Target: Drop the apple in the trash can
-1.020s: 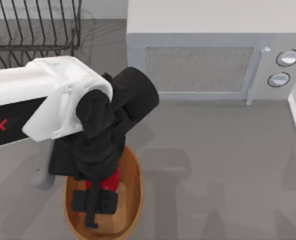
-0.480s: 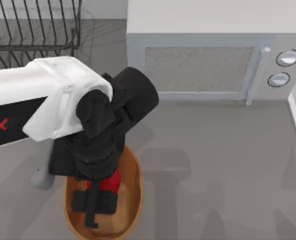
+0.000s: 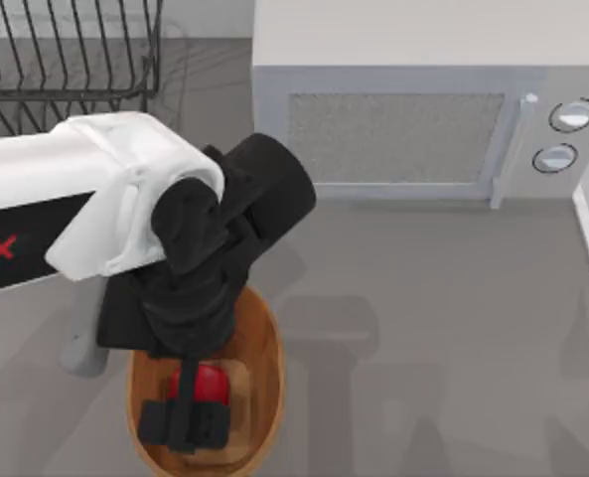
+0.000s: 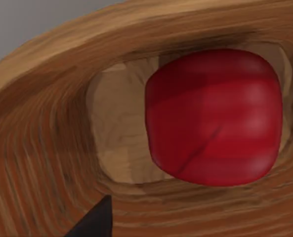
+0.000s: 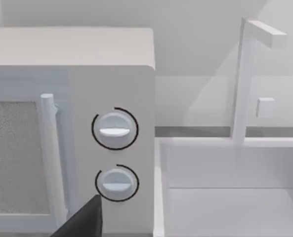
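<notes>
The apple (image 3: 209,382), small and bright red, lies on the tan bottom of the trash can (image 3: 266,350), an orange-brown oval bin near the table's front left. My left gripper (image 3: 185,427) hangs open over the bin, its black fingers just in front of the apple and not touching it. The left wrist view looks straight into the trash can (image 4: 42,148): the apple (image 4: 214,116) rests free against the ribbed wall, and one dark fingertip (image 4: 94,223) pokes in at the edge. One dark fingertip (image 5: 82,219) of my right gripper shows before the microwave's knobs.
A white microwave (image 3: 403,119) stands at the back, its handle and two knobs (image 3: 562,134) toward the right. A black wire rack (image 3: 66,60) fills the back left corner. A white basin with an upright post (image 5: 240,79) sits right of the microwave.
The apple has dropped from between the left fingers onto the bin's bottom. The left gripper has shifted slightly toward the table's front.
</notes>
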